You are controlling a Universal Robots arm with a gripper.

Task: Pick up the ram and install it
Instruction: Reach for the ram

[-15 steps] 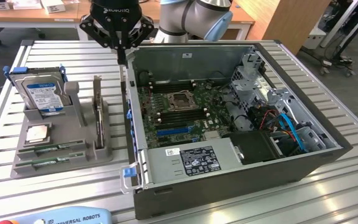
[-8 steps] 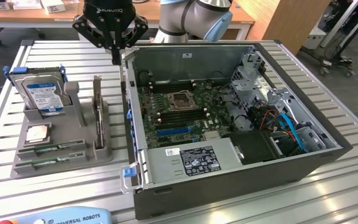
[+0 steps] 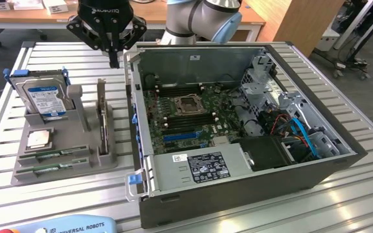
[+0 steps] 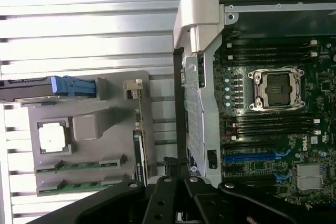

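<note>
Two green ram sticks point(image 3: 54, 155) point(image 3: 50, 168) lie edge-up in the front slots of a grey holder point(image 3: 76, 145); in the wrist view they are the ram sticks point(image 4: 79, 165) point(image 4: 76, 185). My gripper point(image 3: 114, 60) hangs shut and empty over the table, behind the holder and just outside the left wall of the open computer case point(image 3: 238, 160). Its black fingers point(image 4: 167, 182) close together in the wrist view. The motherboard's long dark memory slots point(image 3: 173, 91) point(image 4: 273, 51) flank the CPU socket point(image 3: 188, 104).
The holder also carries a silver hard drive with a blue label point(image 3: 44, 94), an upright expansion card point(image 3: 101, 114) and a CPU chip point(image 3: 39, 139). Cables and drive bays point(image 3: 290, 121) fill the case's right side. A teach pendant point(image 3: 63, 225) lies at the table's front edge.
</note>
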